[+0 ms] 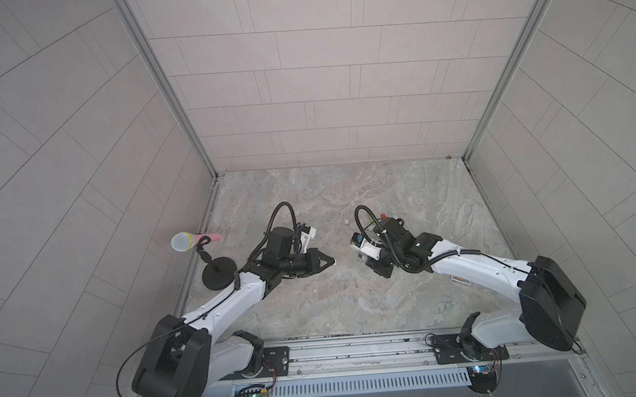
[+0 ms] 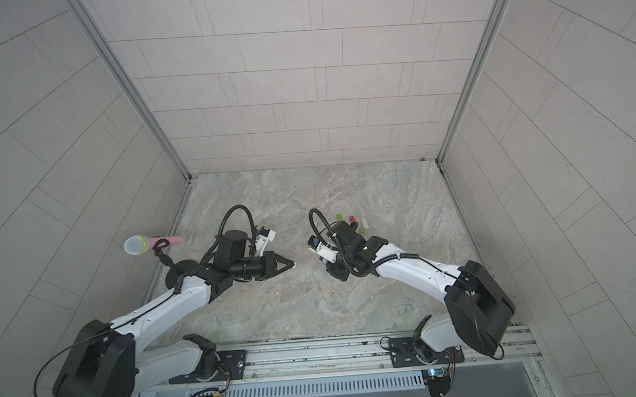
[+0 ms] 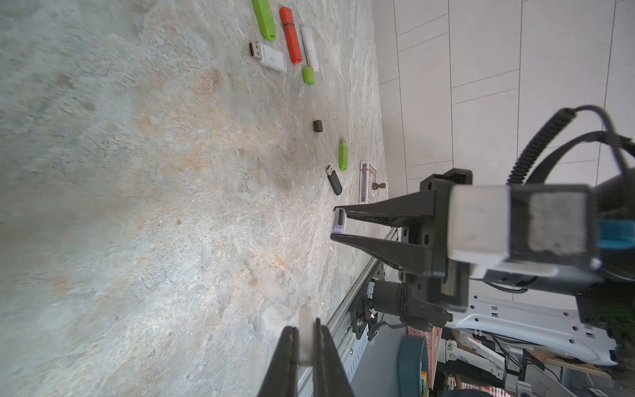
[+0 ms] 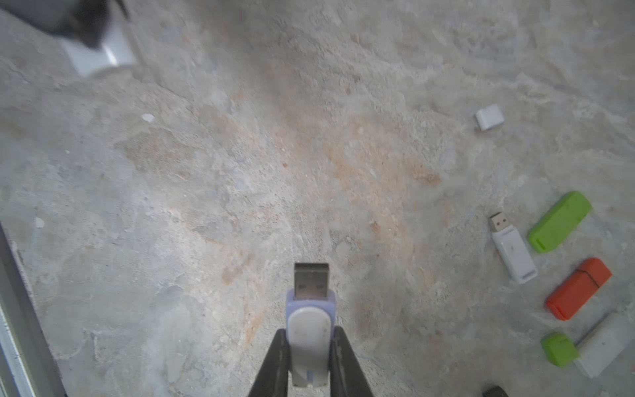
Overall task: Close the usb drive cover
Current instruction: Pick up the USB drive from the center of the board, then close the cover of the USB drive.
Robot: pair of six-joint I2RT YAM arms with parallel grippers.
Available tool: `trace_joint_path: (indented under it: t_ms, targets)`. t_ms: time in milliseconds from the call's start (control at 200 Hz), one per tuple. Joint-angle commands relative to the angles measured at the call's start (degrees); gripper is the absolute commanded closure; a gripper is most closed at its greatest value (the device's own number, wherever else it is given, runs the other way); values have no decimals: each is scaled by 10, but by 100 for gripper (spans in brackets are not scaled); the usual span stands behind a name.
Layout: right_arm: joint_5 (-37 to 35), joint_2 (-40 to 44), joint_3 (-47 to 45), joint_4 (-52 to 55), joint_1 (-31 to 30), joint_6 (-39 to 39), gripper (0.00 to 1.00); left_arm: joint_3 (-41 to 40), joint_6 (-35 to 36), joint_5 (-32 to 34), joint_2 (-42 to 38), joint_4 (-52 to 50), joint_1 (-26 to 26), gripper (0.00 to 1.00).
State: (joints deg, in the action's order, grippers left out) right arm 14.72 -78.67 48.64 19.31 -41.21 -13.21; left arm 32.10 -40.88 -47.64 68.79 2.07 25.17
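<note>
**Item: usb drive cover, both halves in hand, not yet joined.**

**Right pincer** [image 4: 310, 335]. We record it narrowed onto the usb drive [image 4: 311, 316], a lavender-and-white body clamped by its rear half between the two black fingers. The metal connector [image 4: 311, 280] juts bare beyond the fingertips, over the middle of the table [image 4: 171, 206].

**Left pincer** [image 3: 305, 330]. We record it drawn almost flat together on the cap [image 3: 305, 314], a small pale piece pinched by its sides, with its end protruding past the fingertips.

**Relation.** The two pincers face each other across the middle of the table. They are apart, with bare table between them, and cap and connector do not touch. We judge the cap to sit off the line along which the connector points.

**Step in hand.** We judge this to be the alignment step: drive and cap are each gripped, and the cover is still off.

**Next move calls for.**
- The cap's open mouth must be turned to meet the connector; we cannot tell which way that mouth faces now.
- Both parts must be brought onto one axis.
- A straight push should follow, with both grips firm enough that neither part slides back between the fingers.

**Surroundings.**
- Between the right pincer and the far edge of the table lie other drives:
  - a white drive [image 4: 513, 252] with its connector bare
  - a green drive [image 4: 559, 222]
  - an orange drive [image 4: 579, 289]
- A loose white cap [image 4: 489, 117] lies a little apart from them.
- A microphone [image 1: 183, 241] on its stand is at the table's left edge.
</note>
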Motion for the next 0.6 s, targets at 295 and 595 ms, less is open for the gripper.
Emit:
trace_joint_path:
  t_ms: [295, 595]
  targets:
    - [7, 19, -10, -79, -51, 3, 87, 39, 18, -28, 23, 12, 11, 95]
    - [-17, -13, 18, -72, -75, 5, 87, 41, 15, -25, 26, 15, 16, 95]
